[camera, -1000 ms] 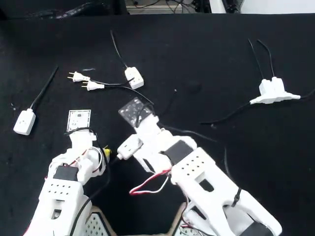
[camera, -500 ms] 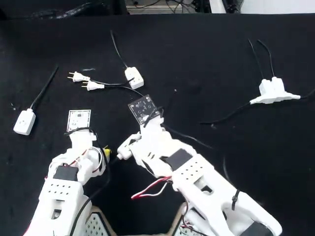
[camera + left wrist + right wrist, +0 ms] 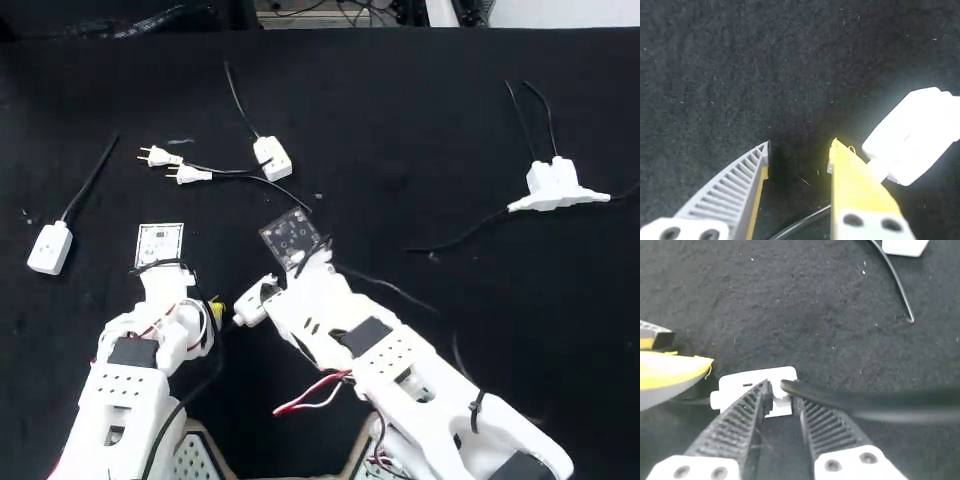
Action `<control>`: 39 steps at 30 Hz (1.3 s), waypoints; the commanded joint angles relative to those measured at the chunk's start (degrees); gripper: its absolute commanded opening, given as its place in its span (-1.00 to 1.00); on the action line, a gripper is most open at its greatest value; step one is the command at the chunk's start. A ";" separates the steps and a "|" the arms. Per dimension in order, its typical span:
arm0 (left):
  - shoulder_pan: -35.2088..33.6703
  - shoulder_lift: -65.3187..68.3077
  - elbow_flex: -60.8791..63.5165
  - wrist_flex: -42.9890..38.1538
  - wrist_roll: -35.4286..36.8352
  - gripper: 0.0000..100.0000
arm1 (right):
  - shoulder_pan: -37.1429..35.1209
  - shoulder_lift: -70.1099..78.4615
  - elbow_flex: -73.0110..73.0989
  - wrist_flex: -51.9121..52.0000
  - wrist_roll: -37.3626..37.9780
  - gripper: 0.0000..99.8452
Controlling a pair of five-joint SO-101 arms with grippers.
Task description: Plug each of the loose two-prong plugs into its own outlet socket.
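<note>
Socket [image 3: 912, 134] just beside left gripper [image 3: 799, 146]

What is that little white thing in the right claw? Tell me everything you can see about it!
The small white plastic block may be an outlet socket: boxy, smooth, with rounded corners and one thin dark slot on its face. A black cord runs out of it. The right gripper is shut on it, black ribbed fingers pinching one end. The left gripper, open, has its yellow finger close beside it. Whether it rests on the black cloth table is unclear.
</note>
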 commanded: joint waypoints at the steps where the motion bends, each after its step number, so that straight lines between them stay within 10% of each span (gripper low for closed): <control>1: -0.31 -0.53 -3.56 -0.35 -0.44 -0.61 | -0.26 -1.36 -0.04 -2.29 3.43 -0.98; 25: -0.31 -0.53 -3.38 -0.35 -0.44 -0.61 | 4.31 -1.71 1.10 -1.23 7.91 -0.98; 39: -0.31 -0.53 -3.56 -0.35 -0.44 -0.61 | 18.64 -1.80 -14.37 24.53 11.60 -0.98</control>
